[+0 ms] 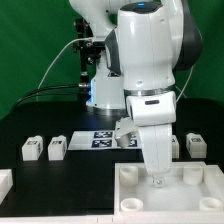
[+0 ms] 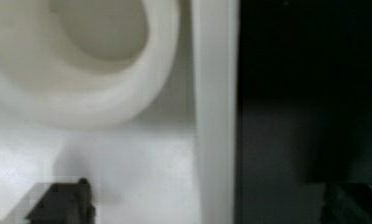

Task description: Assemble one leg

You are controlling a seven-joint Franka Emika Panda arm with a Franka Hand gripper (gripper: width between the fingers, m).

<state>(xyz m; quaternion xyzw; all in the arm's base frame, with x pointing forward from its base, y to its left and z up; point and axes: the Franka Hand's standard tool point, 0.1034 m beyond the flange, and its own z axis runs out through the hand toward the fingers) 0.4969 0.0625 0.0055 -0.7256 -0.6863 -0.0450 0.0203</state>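
Observation:
The large white panel (image 1: 170, 190) with round corner sockets lies at the front on the exterior view's right. My gripper (image 1: 155, 180) is lowered over its back edge. In the wrist view the gripper (image 2: 204, 205) is open: its dark fingertips (image 2: 58, 203) stand far apart, one over the white panel (image 2: 147, 160), the other over the dark table, with nothing between them but the panel's edge. A round socket (image 2: 94, 50) sits close by. Two legs (image 1: 32, 148) (image 1: 57, 147), small white blocks with tags, stand on the table on the exterior view's left. Another leg (image 1: 197, 145) stands on the right.
The marker board (image 1: 98, 139) lies on the black table behind the gripper, by the arm's base. A white piece (image 1: 5, 183) shows at the exterior view's left edge. A green curtain closes off the back.

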